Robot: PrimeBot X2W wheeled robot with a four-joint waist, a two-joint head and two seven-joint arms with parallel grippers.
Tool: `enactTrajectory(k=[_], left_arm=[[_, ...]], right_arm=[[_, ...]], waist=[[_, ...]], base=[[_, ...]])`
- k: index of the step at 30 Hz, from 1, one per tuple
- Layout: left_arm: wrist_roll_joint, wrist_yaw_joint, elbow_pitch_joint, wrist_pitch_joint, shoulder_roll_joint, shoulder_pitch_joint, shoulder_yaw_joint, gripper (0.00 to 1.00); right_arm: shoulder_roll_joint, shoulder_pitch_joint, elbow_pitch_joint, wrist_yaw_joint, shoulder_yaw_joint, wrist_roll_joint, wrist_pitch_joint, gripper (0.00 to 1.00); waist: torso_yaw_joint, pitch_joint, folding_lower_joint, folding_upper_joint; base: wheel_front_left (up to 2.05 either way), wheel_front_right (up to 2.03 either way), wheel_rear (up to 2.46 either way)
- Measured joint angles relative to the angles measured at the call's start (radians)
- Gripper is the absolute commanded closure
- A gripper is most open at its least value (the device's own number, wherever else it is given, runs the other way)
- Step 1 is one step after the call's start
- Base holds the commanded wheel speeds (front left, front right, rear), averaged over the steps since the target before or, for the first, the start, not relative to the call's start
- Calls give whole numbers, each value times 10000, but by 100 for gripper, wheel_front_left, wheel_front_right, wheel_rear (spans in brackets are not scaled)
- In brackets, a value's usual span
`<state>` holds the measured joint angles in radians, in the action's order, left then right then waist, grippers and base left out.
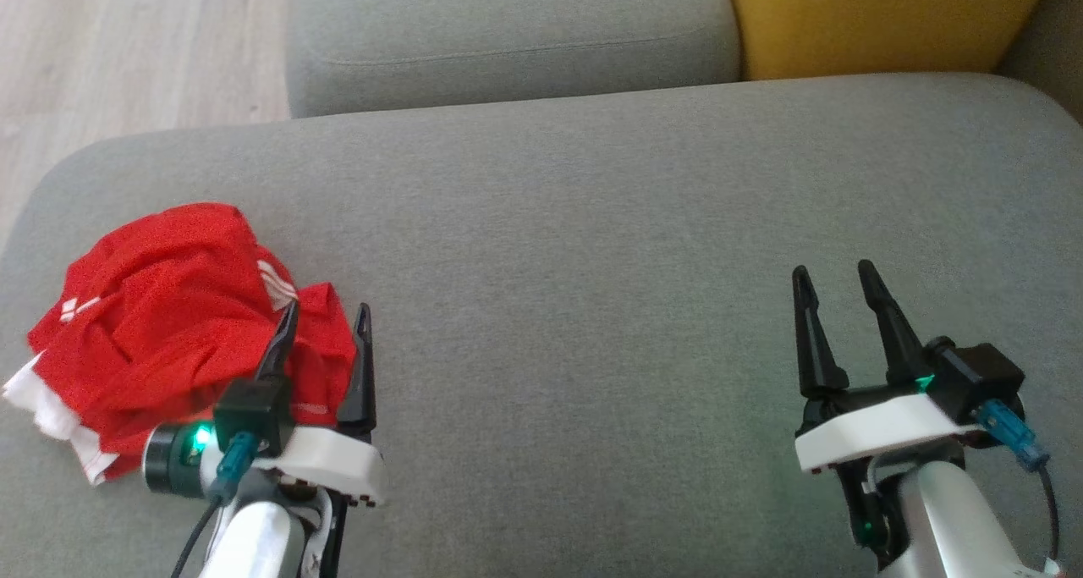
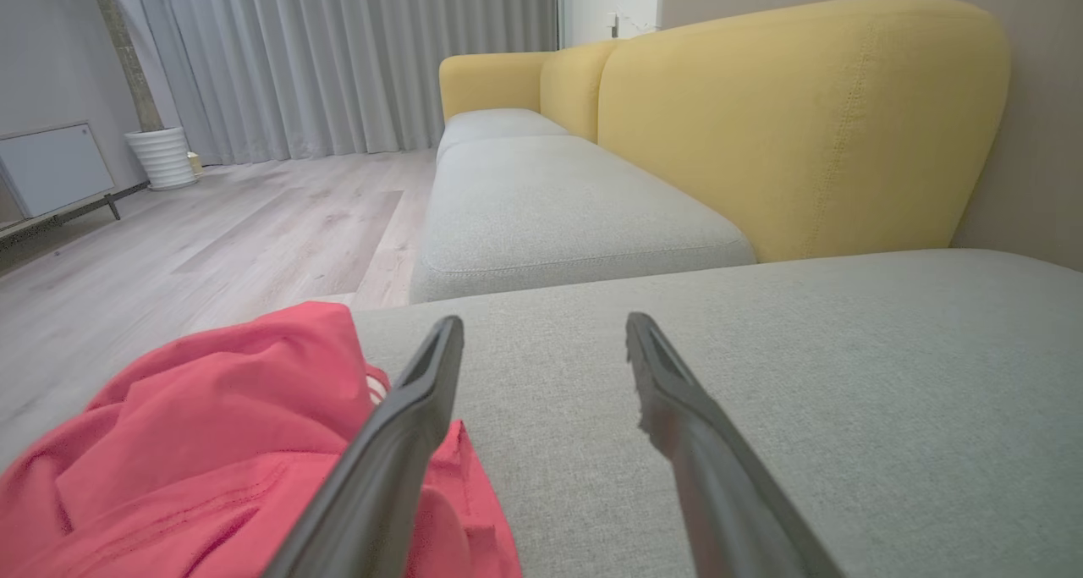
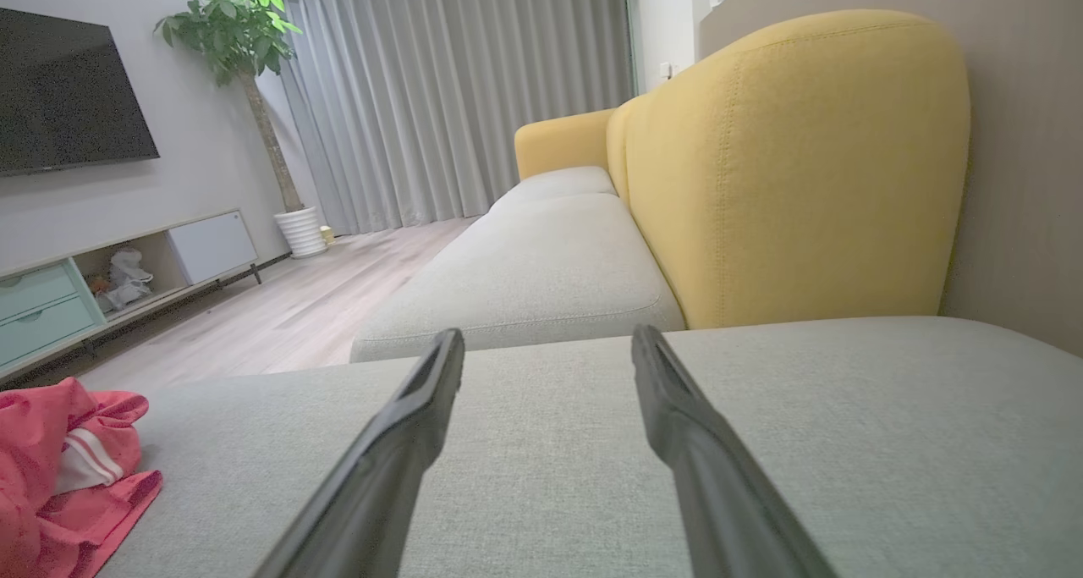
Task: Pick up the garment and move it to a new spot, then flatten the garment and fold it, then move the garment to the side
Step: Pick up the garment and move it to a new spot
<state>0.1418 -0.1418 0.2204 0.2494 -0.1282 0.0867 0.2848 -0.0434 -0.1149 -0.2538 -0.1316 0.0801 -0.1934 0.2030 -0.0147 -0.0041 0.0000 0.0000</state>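
Observation:
A crumpled red garment (image 1: 161,324) with white trim lies in a heap on the left part of the grey sofa cushion (image 1: 592,248). My left gripper (image 1: 327,311) stands open at the heap's right edge, its left finger over the red cloth and nothing between the fingers. In the left wrist view the garment (image 2: 211,459) bulges at the lower left beside the left gripper (image 2: 546,337). My right gripper (image 1: 833,273) is open over bare cushion at the right, far from the garment. The right wrist view has the right gripper (image 3: 548,345) open and the garment (image 3: 68,468) at far left.
A second grey seat cushion (image 1: 508,36) and a yellow backrest (image 1: 880,19) lie beyond. Wood floor (image 1: 127,45) runs past the cushion's left edge. A TV cabinet (image 3: 101,277), a potted plant (image 3: 245,45) and curtains (image 3: 457,96) stand far off.

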Motion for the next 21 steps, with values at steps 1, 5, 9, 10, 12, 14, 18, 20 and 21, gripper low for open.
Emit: enactTrajectory(k=[1,5,9,10,12,14,18,20,21], left_arm=[[0,17,15,0,21,-1,-38,0],[-104,27,25,2,42,-1,-136,0],[-230,100,21,2,67,-22,-326,0],[-247,96,13,2,63,-33,-401,0],[-255,98,2,2,54,-54,-483,0],[-261,104,-8,2,56,-85,-562,0],[-293,113,-90,2,29,-252,-757,0],[-347,155,-98,2,23,-318,-794,0],[-347,159,-102,2,27,-355,-828,0]], right_arm=[[-2,1,0,0,21,0,0,0],[-6,11,-6,0,127,0,-2,0],[-10,26,-21,0,272,-4,-2,0],[-10,34,-23,0,316,-4,-2,0],[-10,37,-21,0,397,-2,-2,0],[-10,45,-27,0,477,-4,-4,0],[-12,63,-71,0,608,-100,-4,0],[-12,67,-109,0,685,-165,-4,0],[-12,69,-128,0,706,-182,-4,0]], waist=[[63,-4,0,0],[425,-31,0,0],[946,-74,0,0],[1096,-89,0,0],[1424,-116,0,0],[1782,-140,0,0],[2544,-198,0,0],[2938,-227,0,0],[3131,-241,0,0]], base=[[0,0,0],[0,0,0],[0,0,0],[0,0,0],[0,0,0],[0,0,0],[0,0,0],[0,0,0],[0,0,0]])
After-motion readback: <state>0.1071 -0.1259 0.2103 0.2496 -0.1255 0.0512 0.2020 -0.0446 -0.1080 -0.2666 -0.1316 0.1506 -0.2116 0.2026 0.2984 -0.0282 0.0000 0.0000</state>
